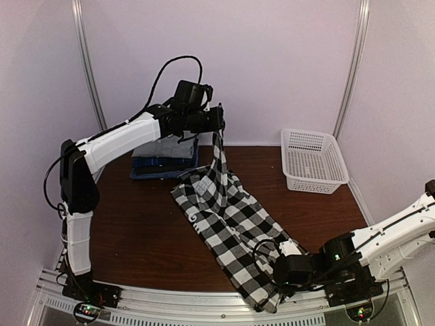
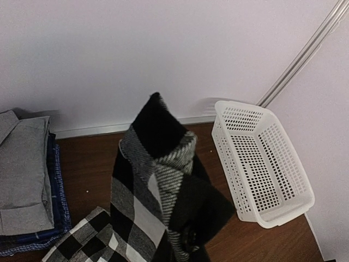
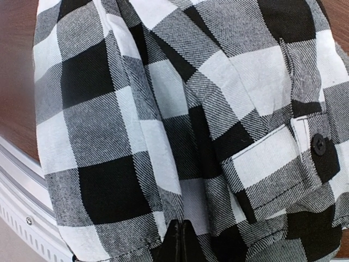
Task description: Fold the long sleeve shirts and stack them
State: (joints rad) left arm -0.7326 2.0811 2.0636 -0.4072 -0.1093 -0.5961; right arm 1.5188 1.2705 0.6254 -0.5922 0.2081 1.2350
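A black-and-white check long sleeve shirt (image 1: 228, 217) stretches diagonally across the brown table. My left gripper (image 1: 219, 128) is raised at the back and shut on the shirt's far end, which hangs down from it. In the left wrist view the cloth (image 2: 155, 164) drapes over the fingers and hides them. My right gripper (image 1: 280, 272) is low by the front edge, shut on the shirt's near end. Its dark fingertips (image 3: 182, 240) are pressed together against the check cloth (image 3: 163, 109). Folded shirts lie in a stack (image 1: 163, 159) at the back left, a grey one (image 2: 22, 174) over blue ones.
A white lattice basket (image 1: 312, 161) (image 2: 262, 164) stands at the back right, near the wall. The metal rail (image 3: 16, 185) of the table's front edge runs just below my right gripper. The raised left arm reaches over the folded stack.
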